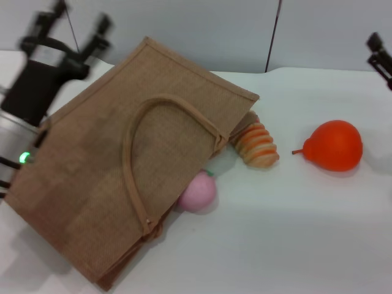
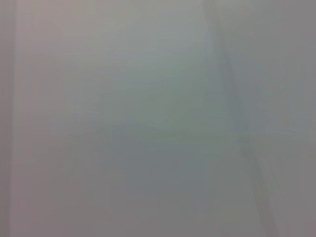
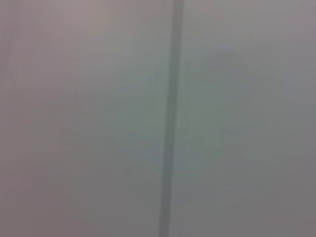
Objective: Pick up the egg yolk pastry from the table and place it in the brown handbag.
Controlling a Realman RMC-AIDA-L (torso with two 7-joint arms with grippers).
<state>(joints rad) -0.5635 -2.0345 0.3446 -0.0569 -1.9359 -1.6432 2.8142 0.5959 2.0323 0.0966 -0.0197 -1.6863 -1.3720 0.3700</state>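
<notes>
The brown handbag (image 1: 116,171) lies flat on the white table at the left in the head view, its looped handles on top. The egg yolk pastry is not in view in any frame. My left gripper (image 1: 79,21) is raised above the bag's far left corner, pointing up and away from the table, fingers apart with nothing between them. Only a part of my right gripper (image 1: 380,55) shows at the far right edge, high above the table. Both wrist views show only a plain grey wall.
A pink ball (image 1: 198,192) lies against the bag's right edge. A ridged orange-striped bread loaf (image 1: 257,144) lies just beyond it near the bag's mouth. An orange pear-shaped fruit (image 1: 334,145) sits to the right. The table (image 1: 288,245) is bare at front right.
</notes>
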